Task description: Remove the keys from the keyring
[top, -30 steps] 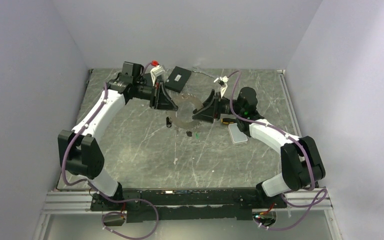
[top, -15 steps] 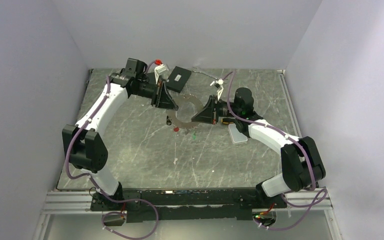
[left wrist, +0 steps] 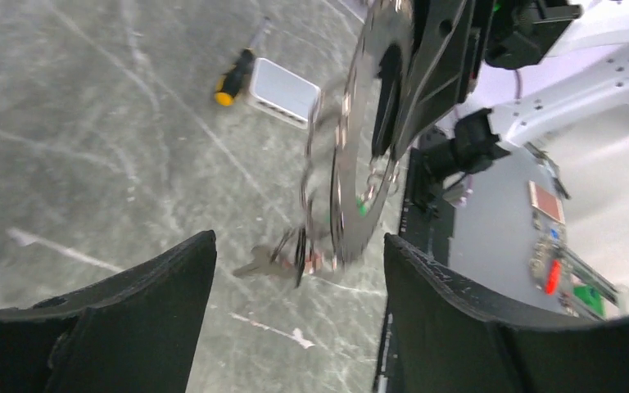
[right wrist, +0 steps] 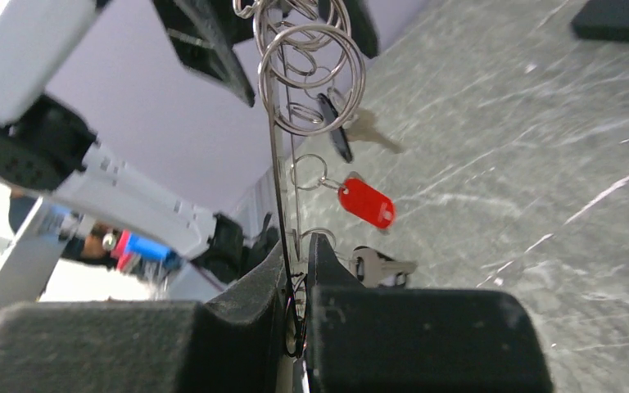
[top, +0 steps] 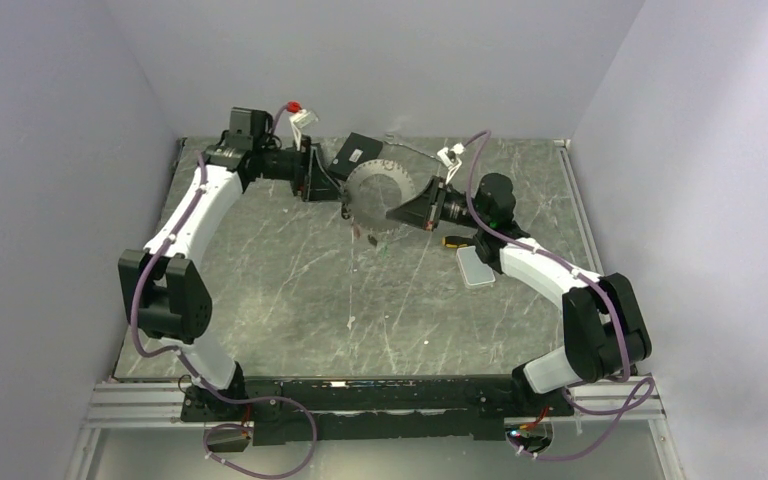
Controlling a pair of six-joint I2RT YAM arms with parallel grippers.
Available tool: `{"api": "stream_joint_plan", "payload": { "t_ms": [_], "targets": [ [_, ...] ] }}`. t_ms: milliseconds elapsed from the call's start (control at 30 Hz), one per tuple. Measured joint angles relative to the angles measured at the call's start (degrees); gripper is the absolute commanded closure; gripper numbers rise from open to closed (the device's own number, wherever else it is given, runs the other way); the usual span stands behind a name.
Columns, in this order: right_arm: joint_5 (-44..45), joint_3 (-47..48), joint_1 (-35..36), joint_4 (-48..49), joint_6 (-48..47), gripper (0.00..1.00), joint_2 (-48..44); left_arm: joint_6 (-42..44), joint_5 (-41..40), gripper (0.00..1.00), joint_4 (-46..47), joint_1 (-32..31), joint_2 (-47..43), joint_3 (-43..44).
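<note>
Looking down from the top camera, I see two flat boxes on the table [top: 280, 290]. A black box [top: 357, 157] lies at the far side, just behind the left arm's tip. A pale box [top: 475, 268] lies near the right arm's forearm, with a yellow-and-black screwdriver [left wrist: 233, 78] touching its end. Both boxes look shut, and I cannot tell what either holds.

The keyring [top: 365, 180] is up off the table, held roughly flat between the two arms. My right gripper [right wrist: 297, 246] has its fingers pressed together on the ring's thin rim; from that wrist I see the ring edge-on, running straight out of the pinch. My left gripper [left wrist: 299, 239] is spread wide. Its fingers [left wrist: 164, 278] stand apart on either side of the view, and the ring sits just ahead of them, nearer the right-hand finger. I cannot tell whether it touches that finger.

The keys [top: 360, 232] hang in a bunch below the ring's lower left edge, clear of the table, on small wire loops [right wrist: 311, 74]. From the right wrist I can pick out a red tag [right wrist: 366, 203], a black-headed key [right wrist: 332, 123] and a plain silver key [right wrist: 381, 266].
</note>
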Motion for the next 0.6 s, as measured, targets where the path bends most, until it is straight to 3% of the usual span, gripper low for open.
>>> {"api": "stream_joint_plan", "payload": {
  "t_ms": [100, 267, 600],
  "targets": [
    [3.8, 0.0, -1.42, 1.77, 2.91, 1.0, 0.0, -3.43, -2.36, 0.18, 5.77, 2.32, -2.86, -3.52],
    [9.9, 0.11, -3.06, 2.64, 6.84, 1.0, 0.24, -7.52, -3.56, 0.26, 15.76, 3.82, -9.25, -10.95],
    [19.04, 0.66, -5.29, -2.23, 12.61, 1.0, 0.44, -12.57, -5.14, 0.34, 29.92, -8.74, -9.44, -19.23]
  ]
}}
